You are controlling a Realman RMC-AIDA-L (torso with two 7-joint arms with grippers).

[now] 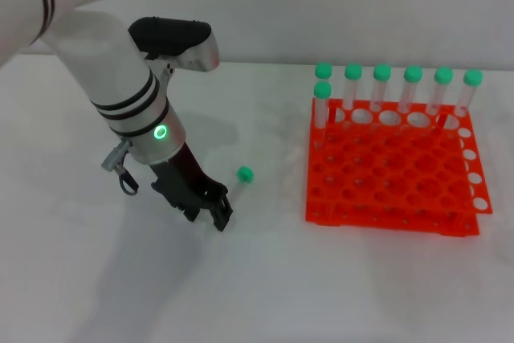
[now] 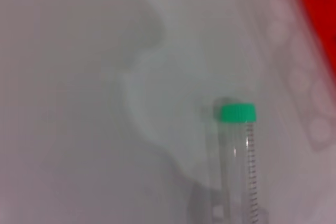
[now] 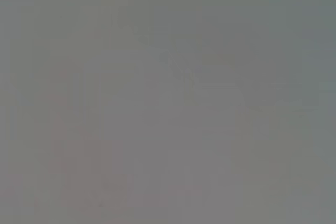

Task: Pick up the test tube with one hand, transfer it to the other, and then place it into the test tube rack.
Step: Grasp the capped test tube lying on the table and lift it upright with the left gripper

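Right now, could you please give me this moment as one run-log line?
left gripper: at lying test tube, grasp unclear | right gripper: not in view | test tube rack: seven capped tubes standing

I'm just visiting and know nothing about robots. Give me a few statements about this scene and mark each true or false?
1. A loose test tube lies on the white table, outside the test tube rack. True.
2. The left gripper is low over the table by that tube. True.
3. The rack is blue. False: it is orange-red.
4. The right gripper is reaching into the rack. False: it appears in no view.
5. The rack's tubes have red caps. False: they are green.
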